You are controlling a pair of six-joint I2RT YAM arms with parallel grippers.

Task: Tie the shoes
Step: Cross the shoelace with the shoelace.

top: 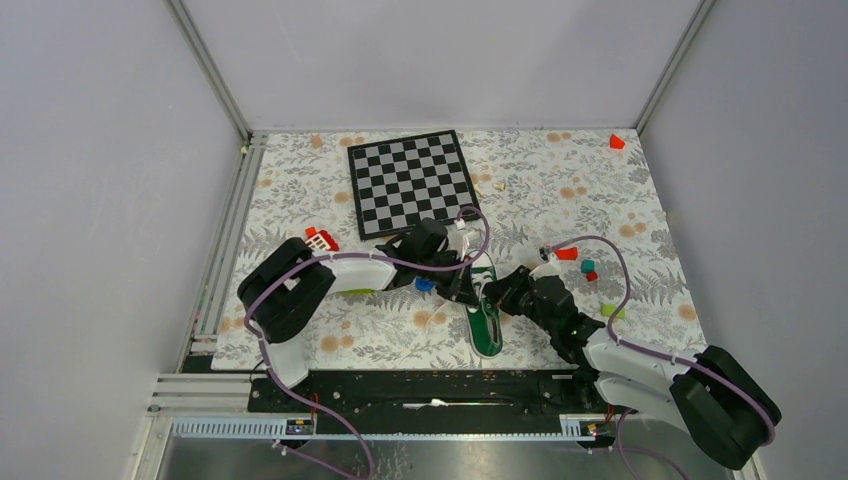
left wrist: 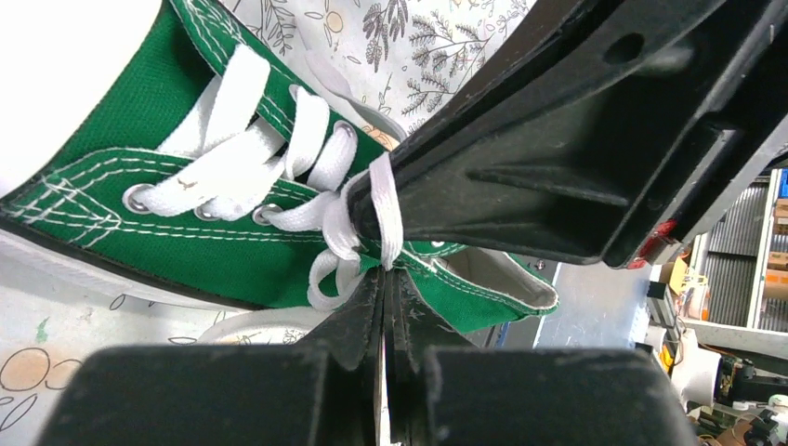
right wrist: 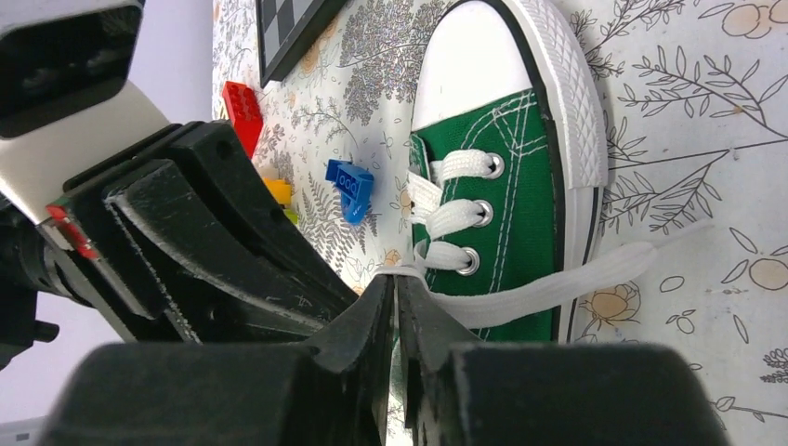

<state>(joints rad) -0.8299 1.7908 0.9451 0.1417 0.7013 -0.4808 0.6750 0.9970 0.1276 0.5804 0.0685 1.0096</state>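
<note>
The green sneaker (top: 486, 318) lies on the flowered table, white toe cap toward the back. Both grippers meet over its laces. My left gripper (top: 466, 287) reaches in from the left. In the left wrist view it (left wrist: 385, 271) is shut on a white lace (left wrist: 385, 216) that wraps over the right gripper's black finger (left wrist: 558, 177). My right gripper (top: 503, 297) comes from the right. In the right wrist view it (right wrist: 396, 279) is shut with a lace looped around its fingers. A loose lace end (right wrist: 576, 277) trails right across the sole onto the table.
A chessboard (top: 412, 183) lies behind the shoe. Red bricks (top: 322, 240) and a blue brick (top: 424, 284) sit left of the shoe. Red and teal blocks (top: 580, 260) and a green brick (top: 612, 311) sit to its right. A red block (top: 617, 142) lies at the far right corner.
</note>
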